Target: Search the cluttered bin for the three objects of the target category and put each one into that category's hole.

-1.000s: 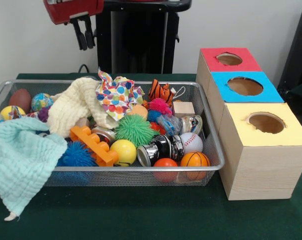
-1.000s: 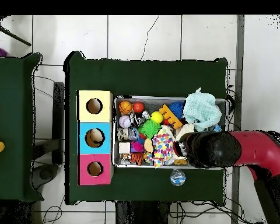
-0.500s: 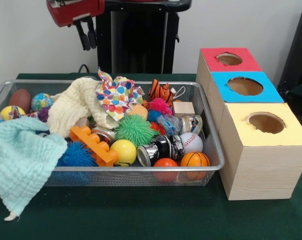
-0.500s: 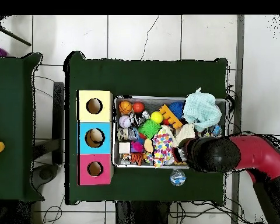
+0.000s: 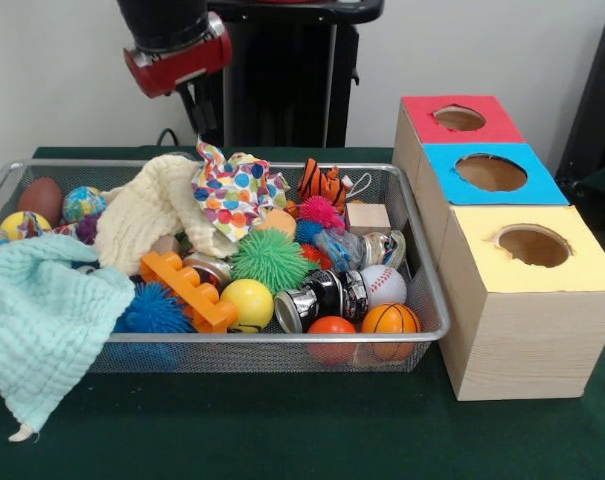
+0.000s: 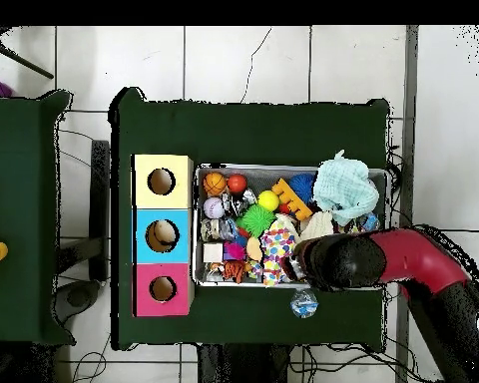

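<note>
Arm shifted right, fuzzy cream cloth, wire-mesh bin

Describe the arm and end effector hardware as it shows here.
Black cylindrical wrist with a red collar at its lower end, seen in the front view. The end effector below it is a thin dark piece; its two fingers can be made out. From overhead the arm is a rounded red link ending in a bulky black section. No cables or markings are legible.

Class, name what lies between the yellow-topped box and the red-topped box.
The blue-topped box sits between the yellow-topped box and the red-topped box, clear in both views.
</note>
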Action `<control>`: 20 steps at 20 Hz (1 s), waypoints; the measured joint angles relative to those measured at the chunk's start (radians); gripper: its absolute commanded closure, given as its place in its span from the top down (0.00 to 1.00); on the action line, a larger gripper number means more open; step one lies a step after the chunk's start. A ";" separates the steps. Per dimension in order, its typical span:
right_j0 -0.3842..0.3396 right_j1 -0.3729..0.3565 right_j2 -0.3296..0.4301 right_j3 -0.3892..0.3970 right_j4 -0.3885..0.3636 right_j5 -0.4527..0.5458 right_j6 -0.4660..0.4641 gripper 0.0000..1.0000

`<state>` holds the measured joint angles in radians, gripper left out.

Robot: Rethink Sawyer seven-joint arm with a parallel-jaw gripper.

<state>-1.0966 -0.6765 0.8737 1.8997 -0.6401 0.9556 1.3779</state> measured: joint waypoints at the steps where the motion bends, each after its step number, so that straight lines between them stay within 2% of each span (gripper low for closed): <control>1: 0.004 0.020 -0.006 -0.005 -0.008 0.000 0.000 0.00; 4: 0.009 0.081 -0.020 -0.016 -0.029 0.000 0.000 0.00; 10: 0.009 0.150 -0.038 -0.019 -0.059 0.000 0.000 0.00; 16: 0.010 0.157 -0.043 -0.019 -0.065 0.000 0.000 0.00; 20: 0.020 0.130 -0.043 -0.019 -0.065 0.004 0.000 0.00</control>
<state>-1.0766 -0.5461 0.8310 1.8806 -0.7049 0.9595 1.3777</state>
